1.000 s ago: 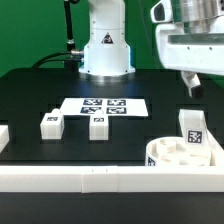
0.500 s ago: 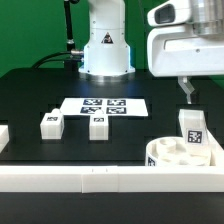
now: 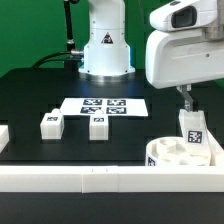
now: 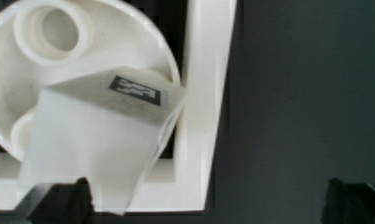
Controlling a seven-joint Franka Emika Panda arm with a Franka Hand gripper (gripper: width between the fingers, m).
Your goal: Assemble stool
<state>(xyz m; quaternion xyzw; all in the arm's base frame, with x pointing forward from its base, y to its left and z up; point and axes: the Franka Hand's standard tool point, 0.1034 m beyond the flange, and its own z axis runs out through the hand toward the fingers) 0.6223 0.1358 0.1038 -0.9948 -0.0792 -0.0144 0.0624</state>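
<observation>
Hovering above the seat (image 3: 165,153), my gripper (image 4: 205,198) is empty, its jaws spread wide with nothing between them. One leg (image 3: 192,128) stands on the seat just below my fingers (image 3: 186,98). It seems tilted, though the wrist view is too blurred to tell whether it sits in a hole. The seat lies against the border rail (image 3: 80,178) at the exterior view's right. A second leg (image 3: 52,123) and a third leg (image 3: 98,126) lie on the table (image 3: 30,92) near the marker board (image 3: 105,105).
</observation>
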